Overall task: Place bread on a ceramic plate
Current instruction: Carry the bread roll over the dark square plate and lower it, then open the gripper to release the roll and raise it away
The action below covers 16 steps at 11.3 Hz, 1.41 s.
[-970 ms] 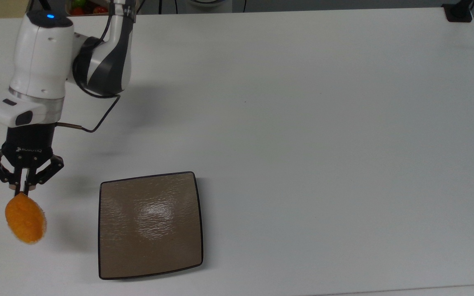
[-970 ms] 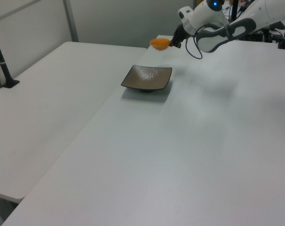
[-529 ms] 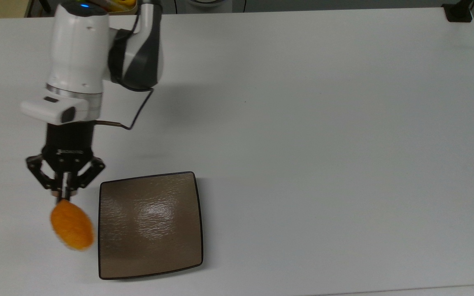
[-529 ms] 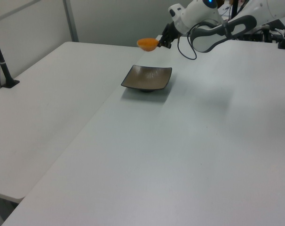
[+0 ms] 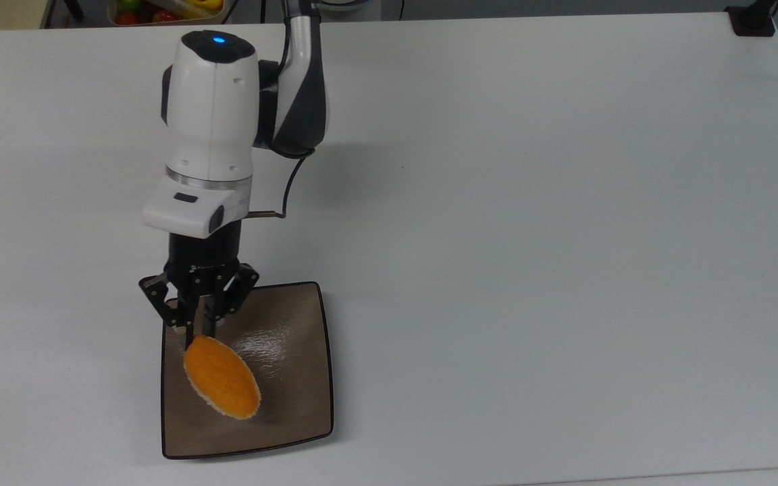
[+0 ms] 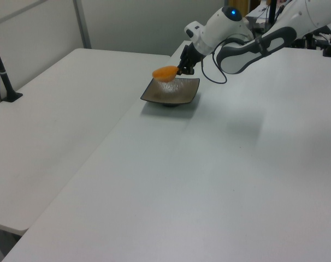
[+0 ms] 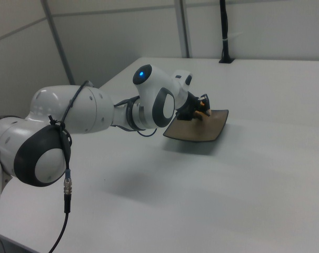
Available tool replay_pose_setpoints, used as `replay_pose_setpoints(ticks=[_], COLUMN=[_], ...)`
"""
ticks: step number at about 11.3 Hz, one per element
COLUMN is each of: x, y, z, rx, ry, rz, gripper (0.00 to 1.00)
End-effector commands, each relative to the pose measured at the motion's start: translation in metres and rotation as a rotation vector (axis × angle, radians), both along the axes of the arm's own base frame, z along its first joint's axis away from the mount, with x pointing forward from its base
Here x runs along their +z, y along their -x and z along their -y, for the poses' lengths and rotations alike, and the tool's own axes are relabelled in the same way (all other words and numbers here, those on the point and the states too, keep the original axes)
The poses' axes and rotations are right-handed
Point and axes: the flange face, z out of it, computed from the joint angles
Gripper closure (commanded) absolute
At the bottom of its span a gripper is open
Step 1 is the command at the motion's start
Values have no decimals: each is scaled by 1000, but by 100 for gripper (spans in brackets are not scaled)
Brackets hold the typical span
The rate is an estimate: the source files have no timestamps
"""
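The bread (image 5: 221, 378), an orange oval bun with a pale underside, hangs over the ceramic plate (image 5: 294, 378), a square glossy brown plate with a dark rim. My gripper (image 5: 198, 332) is opening at the bun's near end, with the bun tilted above the plate's left half in the top view. In the left view the bread (image 6: 165, 73) floats clearly above the plate (image 6: 179, 94), at the gripper's fingertips. In the right view the gripper (image 7: 200, 112) and a sliver of the bread (image 7: 202, 112) sit over the plate (image 7: 201, 130), mostly hidden by the wrist.
A container of colourful items (image 5: 159, 10) stands beyond the table's far edge at the top view's upper left. A black post base (image 5: 752, 20) sits at the top view's upper right corner. A second white table (image 6: 51, 109) adjoins on the left view's left.
The arm has swung to the top view's right, carrying the bread from beside the plate's left edge to above the plate. The grip has begun to open on the bread.
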Motion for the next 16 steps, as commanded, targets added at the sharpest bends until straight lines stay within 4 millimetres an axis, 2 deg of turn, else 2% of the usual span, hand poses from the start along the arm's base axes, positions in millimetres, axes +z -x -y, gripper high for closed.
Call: replay_pose_setpoints(ticks=[1,4,7,10,12,13,16], x=[1,8,41,72,83,88,128], y=[7,7,12,27,37,45,81], z=[-12,-6,-3,-20,-24,-28,-43], rx=[-1,-16,-138,-273,-308,-334,-403], ry=[34,27,-65,-138,-145,-155,-257], rz=[-38,-26,5,-124,-198,-263,-446], gripper=[0,0,0,0,0,0,0])
